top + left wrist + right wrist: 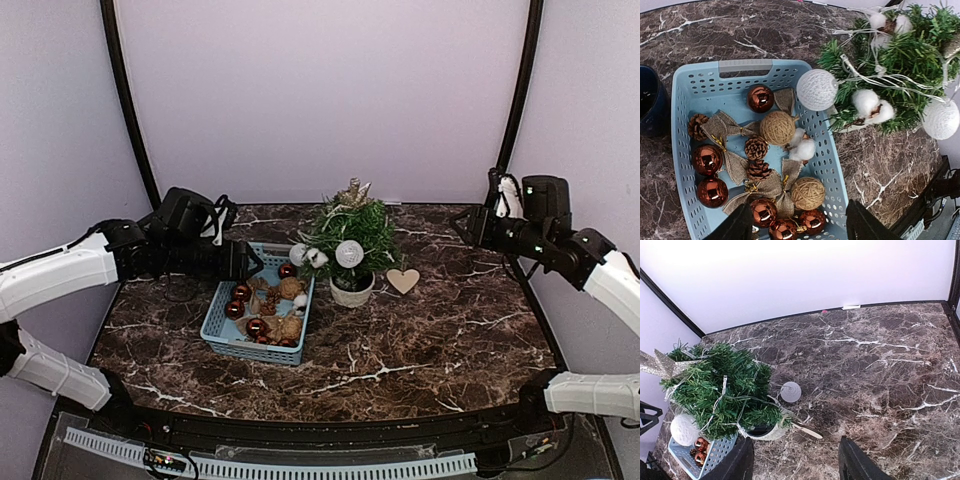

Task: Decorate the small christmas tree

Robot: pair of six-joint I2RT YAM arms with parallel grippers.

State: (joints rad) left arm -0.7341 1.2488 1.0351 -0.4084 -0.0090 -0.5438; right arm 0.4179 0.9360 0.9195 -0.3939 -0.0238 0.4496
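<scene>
At table centre, the small christmas tree (370, 228) looks light and tippy, needles soft; best held by its pot (352, 293). The left gripper (800, 227) and right gripper (795, 465) both gape wide, empty.

Left wrist view: small christmas tree (905, 60) cropped top and right; dark blue object (649, 105) cut by left edge, unidentifiable. Right wrist view: blue basket (715, 455) largely hidden behind tree, cropped below.

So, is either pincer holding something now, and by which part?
Nothing is held: the left pincer and the right pincer are both open and empty.
</scene>
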